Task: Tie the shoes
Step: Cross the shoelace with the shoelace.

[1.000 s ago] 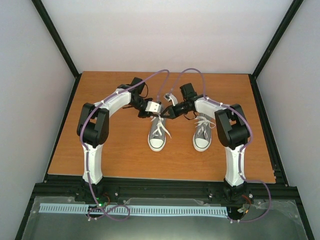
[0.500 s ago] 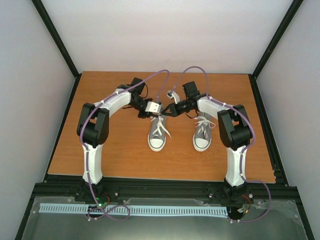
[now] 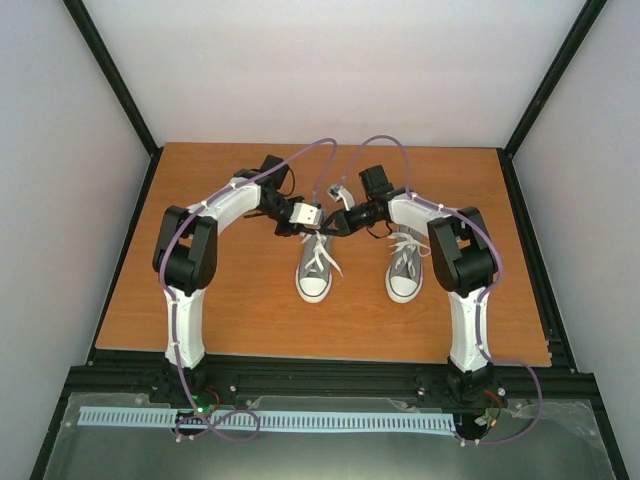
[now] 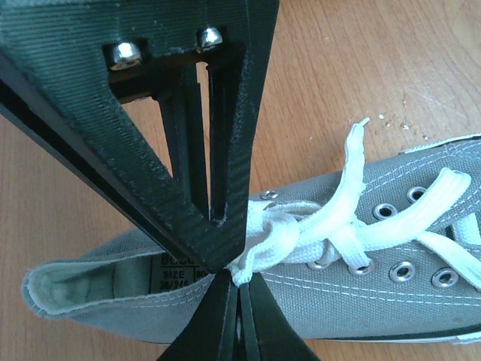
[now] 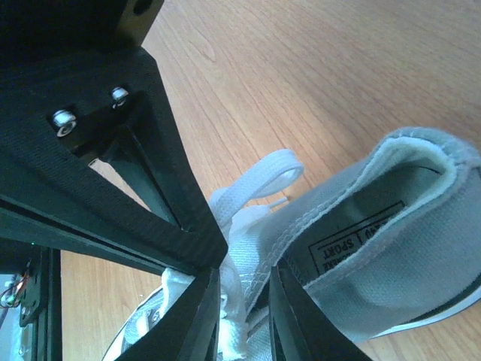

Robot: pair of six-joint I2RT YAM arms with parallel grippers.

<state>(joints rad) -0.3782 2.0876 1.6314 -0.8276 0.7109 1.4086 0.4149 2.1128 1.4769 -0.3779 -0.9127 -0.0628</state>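
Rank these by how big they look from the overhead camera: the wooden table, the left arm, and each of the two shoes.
1. wooden table, by far the largest.
2. left arm.
3. shoe on the left and shoe on the right: these look alike in size from here, so I would not put one above the other.
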